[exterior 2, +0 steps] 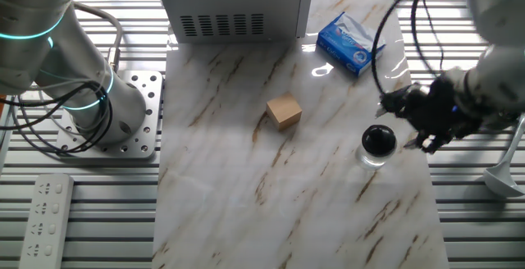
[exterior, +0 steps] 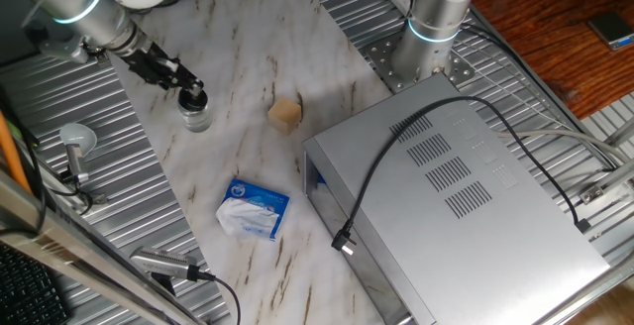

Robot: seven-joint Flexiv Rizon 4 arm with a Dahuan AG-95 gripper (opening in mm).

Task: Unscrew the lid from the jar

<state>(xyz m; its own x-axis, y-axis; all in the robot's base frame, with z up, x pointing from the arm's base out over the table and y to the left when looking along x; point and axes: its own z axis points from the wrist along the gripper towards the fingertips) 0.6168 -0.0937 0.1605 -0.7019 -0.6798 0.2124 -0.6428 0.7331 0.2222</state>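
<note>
The small clear glass jar (exterior: 196, 119) stands upright on the marble tabletop at the left, and it also shows in the other fixed view (exterior 2: 372, 157). The round black lid (exterior: 192, 98) (exterior 2: 379, 140) sits on top of it. My gripper (exterior: 189, 90) reaches in from the upper left, with its tips at the lid. In the other fixed view the gripper (exterior 2: 402, 127) comes from the right. Its dark fingers (exterior 2: 390, 105) stand apart just beside and above the lid, which shows whole and free. The gripper holds nothing.
A tan cube (exterior: 285, 115) (exterior 2: 284, 111) lies mid-table. A blue-and-white packet (exterior: 254, 209) (exterior 2: 351, 43) lies nearer the silver box (exterior: 446, 196) (exterior 2: 234, 2), which has a black cable across it. A second arm's base (exterior: 426, 38) (exterior 2: 107, 113) stands on the ribbed metal.
</note>
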